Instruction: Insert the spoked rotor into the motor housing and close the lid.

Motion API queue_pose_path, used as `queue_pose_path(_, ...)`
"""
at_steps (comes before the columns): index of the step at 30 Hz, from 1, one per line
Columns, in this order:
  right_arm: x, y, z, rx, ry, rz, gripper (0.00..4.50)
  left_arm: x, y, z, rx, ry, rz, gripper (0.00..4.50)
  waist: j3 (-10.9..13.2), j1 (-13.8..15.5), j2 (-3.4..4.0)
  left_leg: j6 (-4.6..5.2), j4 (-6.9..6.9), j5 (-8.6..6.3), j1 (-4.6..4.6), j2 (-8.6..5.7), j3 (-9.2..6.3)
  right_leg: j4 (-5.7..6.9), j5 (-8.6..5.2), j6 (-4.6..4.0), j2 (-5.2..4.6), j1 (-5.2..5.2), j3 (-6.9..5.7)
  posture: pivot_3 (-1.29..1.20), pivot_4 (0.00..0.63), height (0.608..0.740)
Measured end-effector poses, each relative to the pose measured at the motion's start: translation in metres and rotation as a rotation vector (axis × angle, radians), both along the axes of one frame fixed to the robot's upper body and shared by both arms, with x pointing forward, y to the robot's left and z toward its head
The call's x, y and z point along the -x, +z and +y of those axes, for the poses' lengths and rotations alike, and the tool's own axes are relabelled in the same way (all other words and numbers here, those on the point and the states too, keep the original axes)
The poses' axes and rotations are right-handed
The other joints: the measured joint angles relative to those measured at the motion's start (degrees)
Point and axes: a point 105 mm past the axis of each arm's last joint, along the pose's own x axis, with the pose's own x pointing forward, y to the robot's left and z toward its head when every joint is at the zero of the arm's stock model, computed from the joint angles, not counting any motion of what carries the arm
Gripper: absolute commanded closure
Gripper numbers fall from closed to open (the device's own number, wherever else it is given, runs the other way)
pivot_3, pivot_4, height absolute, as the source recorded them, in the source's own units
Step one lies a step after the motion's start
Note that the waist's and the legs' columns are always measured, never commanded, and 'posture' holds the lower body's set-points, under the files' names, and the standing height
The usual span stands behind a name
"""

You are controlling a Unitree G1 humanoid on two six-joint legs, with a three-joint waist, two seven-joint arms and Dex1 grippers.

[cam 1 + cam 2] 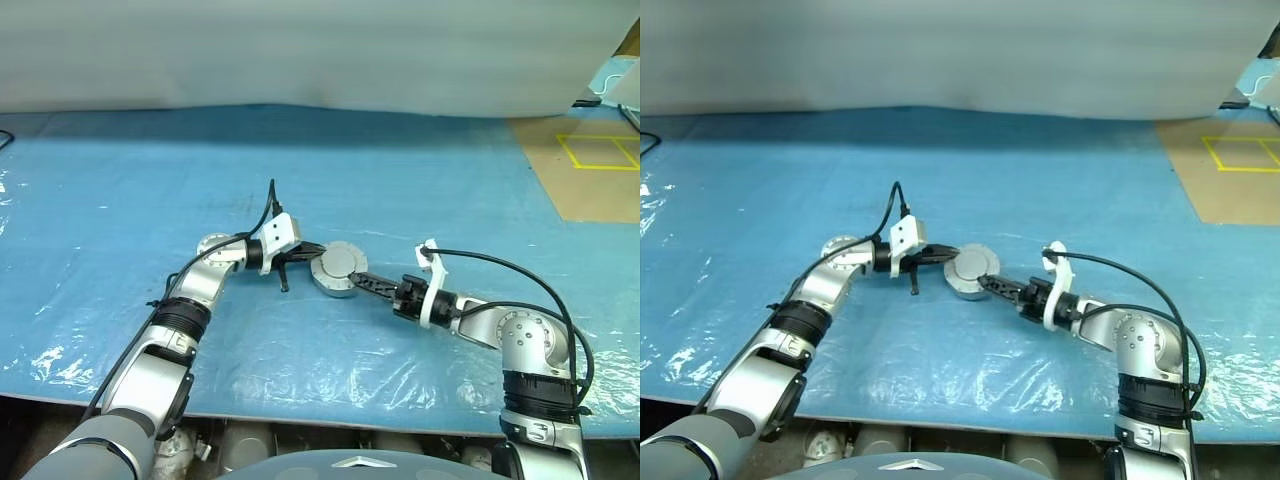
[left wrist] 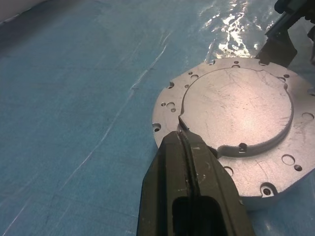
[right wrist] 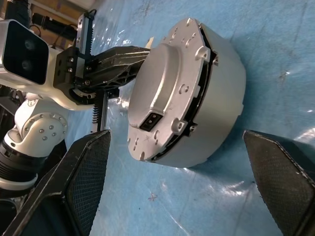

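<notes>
Two sets of fingers meet at the housing (image 1: pixel 337 270), which sits mid-counter on the blue sheet (image 1: pixel 420 190), well back from the near edge, its lid (image 2: pixel 236 105) closed on top. My left fingers (image 2: pixel 189 147) are pressed shut, tips resting on the lid's rim. My right fingers (image 3: pixel 78 172) stand wide apart, flanking the housing without touching it.
</notes>
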Motion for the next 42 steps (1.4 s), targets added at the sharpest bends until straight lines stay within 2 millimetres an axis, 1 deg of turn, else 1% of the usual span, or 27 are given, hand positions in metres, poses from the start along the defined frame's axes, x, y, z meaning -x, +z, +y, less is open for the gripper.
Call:
queue_pose_path(3,-0.005,0.002,0.004,-0.025,-0.012,-0.004,0.01,0.000,0.000,0.000,0.000,0.000,-0.001,4.50,0.01,-0.01,0.03,0.00,0.00,0.00,-0.01,-0.01,0.00,0.00,0.00,0.00,-0.01,-0.01,0.00,0.00,0.150,0.740)
queue_pose_path(8,-0.010,0.004,0.003,-0.031,-0.033,-0.007,0.01,0.000,0.000,0.000,-0.001,-0.001,-0.001,4.50,0.01,0.05,0.03,-0.01,0.01,0.00,-0.09,0.00,0.00,-0.01,0.01,0.01,0.00,-0.03,-0.04,0.00,0.150,0.740)
queue_pose_path(9,-0.010,0.004,0.003,-0.033,-0.036,-0.010,0.40,0.000,0.000,0.000,-0.001,0.000,-0.001,4.50,0.01,0.06,0.03,-0.01,0.01,0.00,-0.10,0.00,-0.01,-0.01,0.01,0.01,0.00,-0.04,-0.05,0.00,0.150,0.740)
queue_pose_path(10,-0.011,0.004,0.003,-0.034,-0.038,-0.010,0.56,0.000,0.000,0.000,-0.001,0.000,-0.001,4.50,0.01,0.06,0.03,-0.01,0.01,0.00,-0.11,0.00,-0.01,-0.01,0.01,0.02,0.00,-0.04,-0.05,0.00,0.150,0.740)
queue_pose_path(11,-0.011,0.005,0.003,-0.046,-0.043,-0.011,0.86,0.000,0.000,0.000,0.000,0.001,-0.001,4.50,0.01,0.06,0.03,-0.01,0.01,0.00,-0.11,0.00,-0.01,-0.01,0.01,0.02,0.00,-0.05,-0.05,0.00,0.150,0.740)
queue_pose_path(13,-0.012,0.005,0.002,-0.059,-0.057,-0.006,1.62,-0.001,-0.001,0.001,0.000,0.012,-0.001,4.50,0.01,0.06,0.04,-0.01,0.01,0.00,-0.12,-0.01,-0.01,0.00,0.01,0.02,-0.01,-0.06,-0.04,0.00,0.150,0.740)
queue_pose_path(17,-0.012,0.008,0.000,-0.090,-0.067,-0.011,2.95,-0.002,-0.001,0.005,0.001,0.026,-0.006,4.50,0.01,0.17,0.05,-0.01,0.01,0.00,-0.11,-0.01,-0.01,0.00,0.01,0.02,-0.01,-0.05,-0.05,0.00,0.150,0.740)
queue_pose_path(18,-0.012,0.008,0.000,-0.091,-0.072,-0.009,3.16,-0.002,0.002,0.004,0.008,0.023,-0.017,4.50,0.01,0.25,0.05,-0.01,0.01,0.00,-0.12,-0.02,-0.02,0.00,0.01,0.02,-0.02,-0.03,-0.05,0.00,0.150,0.740)
queue_pose_path(19,-0.013,0.008,-0.001,-0.089,-0.074,-0.009,3.25,-0.002,0.003,0.004,0.008,0.022,-0.020,4.50,0.01,0.27,0.05,-0.01,0.02,0.00,-0.08,-0.03,-0.01,0.00,0.01,0.02,-0.04,0.00,-0.04,0.00,0.150,0.740)
queue_pose_path(32,-0.012,0.006,0.003,-0.093,-0.074,-0.002,3.25,-0.002,0.002,0.005,0.014,0.022,-0.016,4.50,0.01,0.13,0.05,-0.01,0.08,0.00,-0.09,-0.01,-0.02,0.02,0.01,0.02,-0.03,-0.01,-0.04,0.00,0.150,0.740)
queue_pose_path(38,-0.011,0.007,0.008,-0.099,-0.052,0.000,3.25,0.010,-0.001,0.019,0.070,0.021,0.098,4.50,0.01,-0.21,0.07,-0.06,0.02,-0.02,-0.12,0.03,-0.01,0.04,0.01,0.01,0.03,-0.14,-0.05,0.00,0.150,0.740)
queue_pose_path(42,-0.015,0.009,0.011,-0.135,-0.063,0.011,3.25,0.016,0.001,0.029,0.110,0.037,0.201,4.50,0.02,-0.31,0.09,-0.08,0.02,-0.03,-0.19,0.03,0.00,0.04,0.01,0.01,0.04,-0.22,-0.04,0.00,0.150,0.740)
